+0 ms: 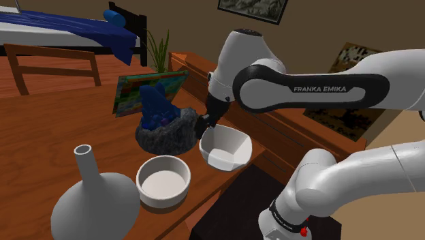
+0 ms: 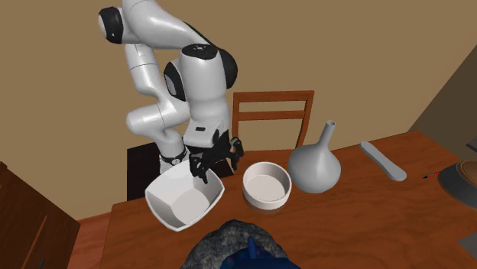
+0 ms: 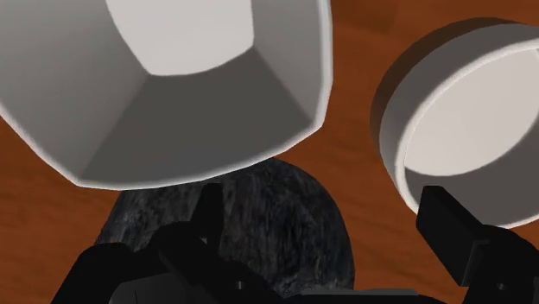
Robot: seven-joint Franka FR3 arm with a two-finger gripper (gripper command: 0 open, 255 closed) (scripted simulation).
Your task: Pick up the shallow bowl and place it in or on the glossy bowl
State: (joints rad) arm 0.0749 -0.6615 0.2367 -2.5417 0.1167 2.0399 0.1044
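Across the views: we see gripper (image 3: 323, 200) fingers wide apart, clasping nothing, beside tilted faceted white bowl (image 3: 173, 95); shallow round bowl (image 1: 163, 178) sits on table (image 1: 61, 123), between faceted white bowl and vase (image 1: 92, 201); arm (image 1: 306, 88) reads "FRANKA EMIKA".

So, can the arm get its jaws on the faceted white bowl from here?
Probably yes. The open jaws hang right beside the faceted white bowl, at its rim, with nothing between. The dark rocky bowl and the round white bowl sit close by but seem to leave that rim free.
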